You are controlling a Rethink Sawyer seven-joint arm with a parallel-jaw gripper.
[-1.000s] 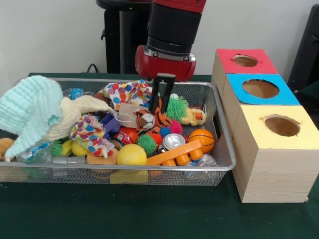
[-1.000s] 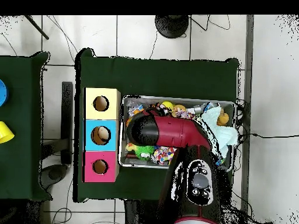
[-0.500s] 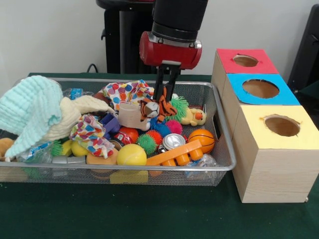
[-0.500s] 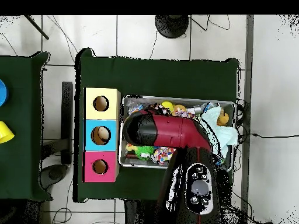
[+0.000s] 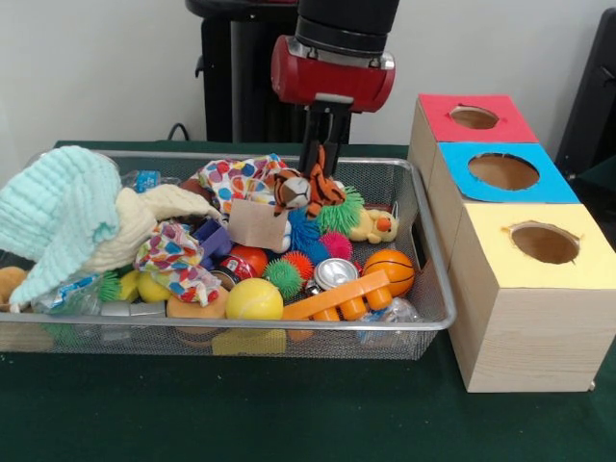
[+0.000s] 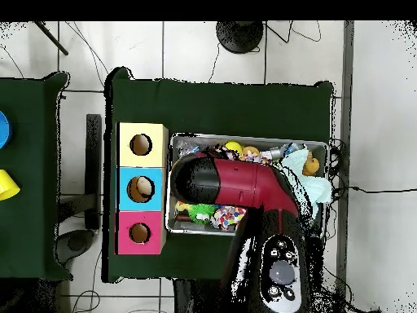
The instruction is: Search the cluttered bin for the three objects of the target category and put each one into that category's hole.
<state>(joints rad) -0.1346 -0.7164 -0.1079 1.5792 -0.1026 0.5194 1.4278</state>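
I'm clenching my jaws on the tiger plush [image 5: 306,191], which is dangling just under them above the bin [image 5: 423,252]. I'm only pinching its back, so it's probably going to slip out or snag the paper tag [image 5: 258,225] hanging beside it.

A dark green tablecloth [image 5: 289,414] covers the table. Beside it in the overhead view stands a second green table [image 6: 28,163] bearing a blue object [image 6: 3,129] and a yellow one [image 6: 6,185]. Cables [image 6: 98,57] trail over the tiled floor [image 6: 375,122].
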